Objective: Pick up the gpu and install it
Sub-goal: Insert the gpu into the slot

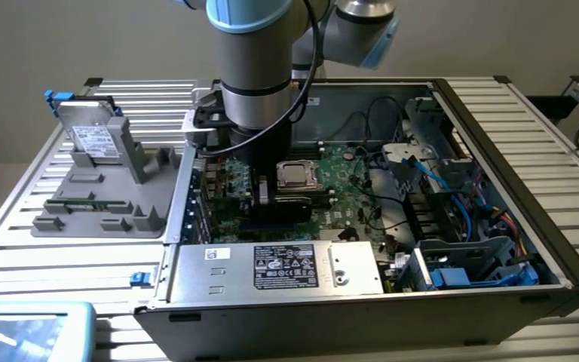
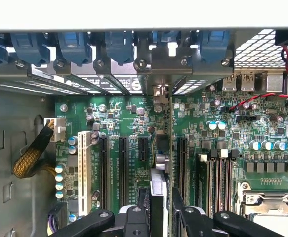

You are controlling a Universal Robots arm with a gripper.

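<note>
The gpu (image 2: 164,148) shows edge-on in the wrist view as a thin upright card with its silver end bracket (image 2: 163,66) against the case's rear slot openings. It stands on edge over the green motherboard (image 2: 119,116), between two black expansion slots. My gripper (image 2: 161,202) is shut on it, one black finger (image 2: 144,205) on each side of the card. In the exterior view the gripper (image 1: 265,181) reaches down inside the open computer case (image 1: 531,226), and the dark gpu (image 1: 265,197) hangs just over the motherboard (image 1: 345,181), next to the processor socket (image 1: 298,173).
Black expansion slots (image 2: 104,170) and a white slot (image 2: 83,168) lie beside the card; blue bracket latches (image 2: 119,44) line the rear. A grey fixture (image 1: 99,204) outside the case holds a hard drive (image 1: 96,139) and memory stick (image 1: 88,204). Power supply (image 1: 274,268), cables (image 1: 470,200).
</note>
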